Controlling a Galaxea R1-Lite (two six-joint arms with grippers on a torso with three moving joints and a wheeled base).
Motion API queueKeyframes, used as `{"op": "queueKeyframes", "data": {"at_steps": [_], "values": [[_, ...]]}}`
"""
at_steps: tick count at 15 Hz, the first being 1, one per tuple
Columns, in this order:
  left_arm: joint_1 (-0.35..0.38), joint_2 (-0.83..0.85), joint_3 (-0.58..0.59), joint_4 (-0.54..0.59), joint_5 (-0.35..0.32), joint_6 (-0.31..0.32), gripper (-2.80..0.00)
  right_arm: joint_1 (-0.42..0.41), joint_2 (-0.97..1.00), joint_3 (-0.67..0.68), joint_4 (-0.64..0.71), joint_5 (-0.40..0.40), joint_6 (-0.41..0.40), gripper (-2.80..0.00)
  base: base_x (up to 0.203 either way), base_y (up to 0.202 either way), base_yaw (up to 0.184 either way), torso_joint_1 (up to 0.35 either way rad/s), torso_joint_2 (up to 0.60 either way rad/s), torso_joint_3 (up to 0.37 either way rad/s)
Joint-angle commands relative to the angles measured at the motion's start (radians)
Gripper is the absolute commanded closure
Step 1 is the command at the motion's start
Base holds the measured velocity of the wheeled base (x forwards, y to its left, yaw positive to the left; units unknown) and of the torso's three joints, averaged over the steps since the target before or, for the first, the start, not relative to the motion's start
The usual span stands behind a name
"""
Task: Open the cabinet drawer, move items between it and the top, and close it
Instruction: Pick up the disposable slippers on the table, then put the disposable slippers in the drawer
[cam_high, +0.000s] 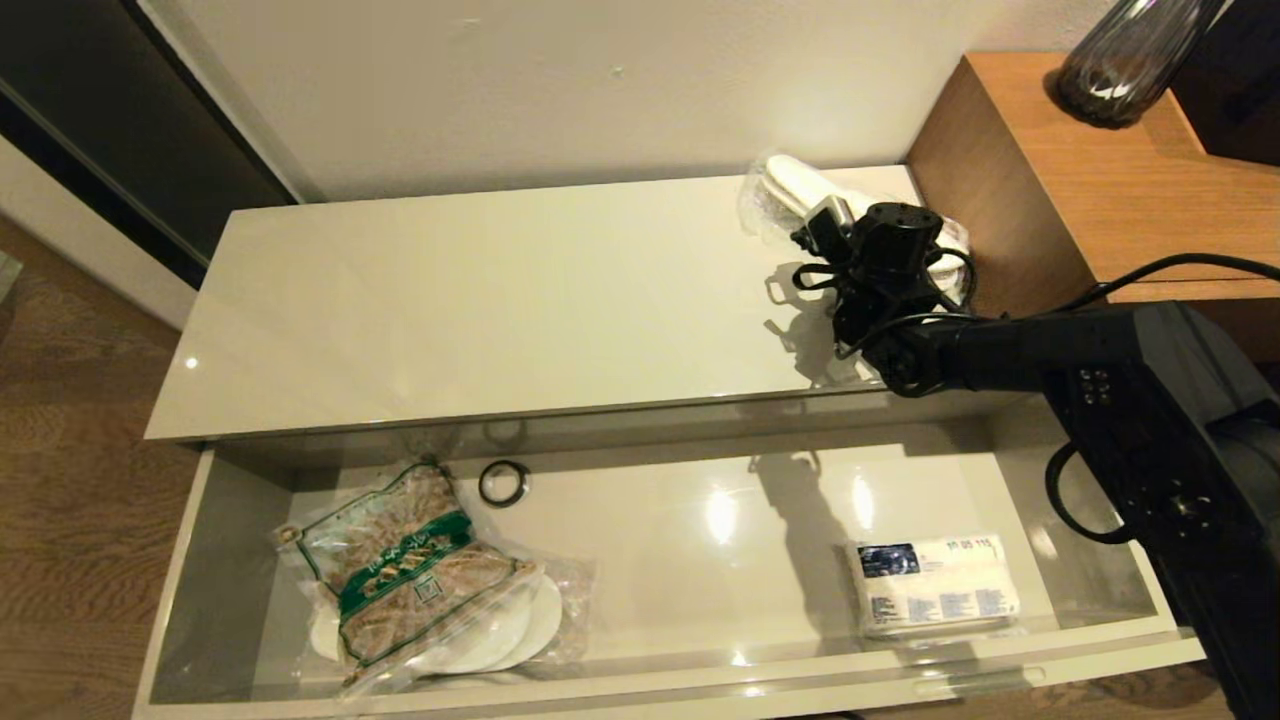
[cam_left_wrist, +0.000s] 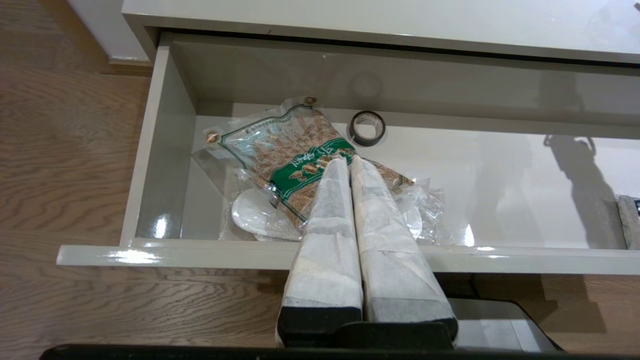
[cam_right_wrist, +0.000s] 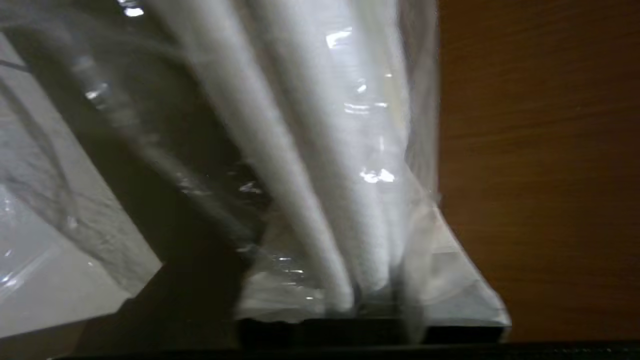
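Right gripper (cam_high: 850, 235) sits over the wrapped slippers (cam_high: 800, 190) at the far right end of the cabinet top (cam_high: 500, 300), close against the brown wood block (cam_high: 1100, 170). In the right wrist view the white slippers (cam_right_wrist: 320, 150) in clear wrap run straight down between the jaws, which look narrowed onto them; the fingers themselves are masked by plastic and blur, so a firm grip cannot be confirmed.

The cabinet drawer (cam_high: 180, 560) stands pulled open below the top's front edge. Toward the wood-block end lies the white packet (cam_high: 935, 585) with its dark blue label. At the opposite end lies a green-labelled bag (cam_high: 410, 570) over a second white wrapped item, with a small black ring (cam_high: 503, 483) just beside it.

Left gripper (cam_left_wrist: 350, 165) hangs off the drawer front over the green-labelled bag, fingers pressed together, holding nothing.

A dark vase on the wood block is cut off.
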Motion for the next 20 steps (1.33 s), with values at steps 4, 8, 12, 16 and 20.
{"op": "queueKeyframes", "data": {"at_steps": [4,8,12,16,20], "values": [[0.0,0.001,0.0,-0.001,0.0,-0.001,0.0,0.045,-0.152,0.04,0.02,-0.01,0.034,0.0,0.0,0.0,0.0,0.0,0.0,0.0],[0.0,0.001,0.0,-0.001,0.001,-0.001,0.0,0.116,-0.408,0.154,0.248,-0.015,0.153,0.0,0.0,0.0,0.0,0.0,0.0,0.0],[0.0,0.001,0.0,-0.001,0.001,-0.001,0.0,0.209,-0.641,0.19,0.757,-0.043,0.384,0.0,0.0,0.0,0.0,0.0,0.0,0.0],[0.0,0.001,0.0,-0.001,0.001,-0.001,0.0,0.278,-0.796,0.19,1.322,0.033,0.714,0.0,0.0,0.0,0.0,0.0,0.0,0.0],[0.0,0.001,0.0,-0.001,0.0,-0.001,0.0,0.301,-0.838,0.24,1.639,0.175,1.005,0.0,0.0,0.0,0.0,0.0,0.0,0.0]]}}
